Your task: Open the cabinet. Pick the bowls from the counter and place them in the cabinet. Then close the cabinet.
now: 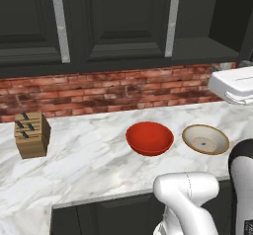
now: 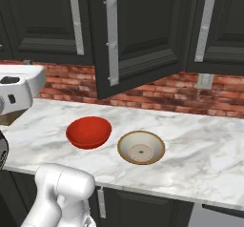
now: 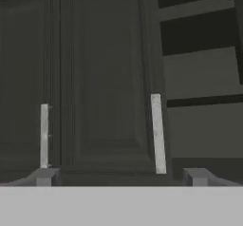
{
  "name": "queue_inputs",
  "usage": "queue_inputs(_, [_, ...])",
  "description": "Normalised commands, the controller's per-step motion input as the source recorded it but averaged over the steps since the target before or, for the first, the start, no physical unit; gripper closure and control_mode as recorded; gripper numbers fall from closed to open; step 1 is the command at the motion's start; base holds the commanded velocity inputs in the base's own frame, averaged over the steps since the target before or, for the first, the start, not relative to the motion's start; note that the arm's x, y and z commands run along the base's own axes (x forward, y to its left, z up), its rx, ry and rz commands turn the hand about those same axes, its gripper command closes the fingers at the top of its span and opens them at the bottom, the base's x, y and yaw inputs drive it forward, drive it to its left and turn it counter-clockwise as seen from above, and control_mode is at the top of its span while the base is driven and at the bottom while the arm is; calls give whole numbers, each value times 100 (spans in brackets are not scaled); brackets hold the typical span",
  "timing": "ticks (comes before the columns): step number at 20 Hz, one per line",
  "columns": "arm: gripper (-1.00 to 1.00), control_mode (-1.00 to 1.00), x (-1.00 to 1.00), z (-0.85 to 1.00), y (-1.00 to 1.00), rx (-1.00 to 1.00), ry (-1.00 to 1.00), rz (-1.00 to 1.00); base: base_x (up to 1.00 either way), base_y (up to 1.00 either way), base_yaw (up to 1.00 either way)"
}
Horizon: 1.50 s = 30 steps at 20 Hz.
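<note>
The cabinet's right door (image 2: 136, 40) stands swung out over the counter (image 2: 200, 145), its silver handle (image 2: 112, 42) facing me. Its left door (image 2: 224, 25) looks shut. Beside the open door (image 1: 131, 21) shows the dark inside with a shelf (image 1: 207, 46). On the marble sit the two bowls side by side: the red bowl (image 1: 149, 137) (image 2: 88, 131) on the left and the tan-rimmed bowl (image 1: 205, 139) (image 2: 141, 147) on the right. My gripper (image 3: 121, 176) is open and empty, facing the left door's panel (image 3: 107, 87) and handle (image 3: 157, 134) from a short way off. The white hand (image 1: 236, 83) (image 2: 19, 85) hovers above the counter.
A wooden knife block (image 1: 32, 134) stands at the counter's left. A red brick wall (image 1: 99, 93) with a socket (image 2: 205, 81) backs the worktop. Another black wall cabinet with a lone handle (image 1: 61, 26) hangs to the left. Low black cabinets (image 2: 143, 207) run under the counter edge.
</note>
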Motion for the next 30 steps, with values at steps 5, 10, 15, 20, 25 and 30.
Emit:
queue_inputs(5, [-100, -100, 56, -11, -31, 0, 6, -25, 0, 0, 0])
queue_inputs(10, [-100, -100, 35, -2, -58, 1, 1, -10, 0, 0, 0])
queue_inputs(15, [-100, -100, 45, -23, -34, 0, 0, 0, 0, 0, 0])
queue_inputs(20, [-100, -100, 54, -30, -4, -3, -3, 0, 0, 0, 0])
queue_inputs(25, [-100, -100, 44, -20, 1, -5, -8, -1, 0, 0, 0])
queue_inputs(30, [-100, -100, 68, -2, -57, 2, 1, -3, 0, 0, 0])
